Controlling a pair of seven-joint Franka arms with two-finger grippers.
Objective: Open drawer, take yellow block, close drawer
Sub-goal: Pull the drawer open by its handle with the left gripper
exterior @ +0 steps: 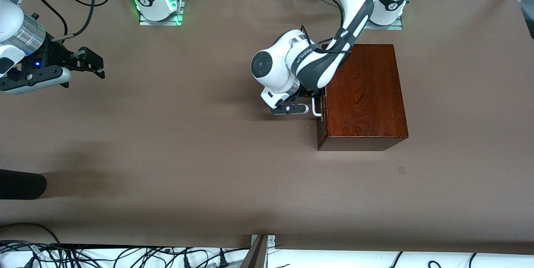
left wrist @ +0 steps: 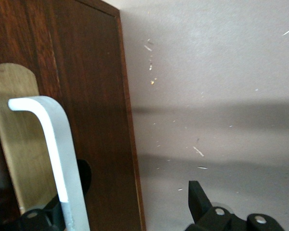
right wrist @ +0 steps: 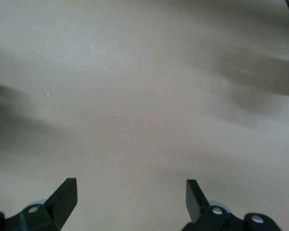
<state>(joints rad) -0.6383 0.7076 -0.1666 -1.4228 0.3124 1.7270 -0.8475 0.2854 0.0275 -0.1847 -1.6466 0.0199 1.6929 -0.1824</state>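
Note:
The dark reddish-brown wooden box (exterior: 363, 92) stands toward the left arm's end of the table. Its drawer (left wrist: 86, 96) is shut. The drawer front carries a white bar handle (exterior: 316, 107) that faces the right arm's end. My left gripper (exterior: 313, 100) is at that front, open. In the left wrist view the handle (left wrist: 62, 159) runs close by one fingertip, and the other fingertip (left wrist: 197, 197) stands off past the box's edge over bare table. A brass plate (left wrist: 14, 144) backs the handle. The yellow block is hidden. My right gripper (exterior: 96, 65) waits open above the table at the right arm's end, nothing between its fingers (right wrist: 65, 192).
A dark rounded object (exterior: 21, 184) juts in over the table edge at the right arm's end, nearer the front camera. Cables (exterior: 125, 255) lie along the near edge. The arm bases (exterior: 158, 5) stand at the table's robot side. Brown mat (exterior: 187, 134) spreads in front of the drawer.

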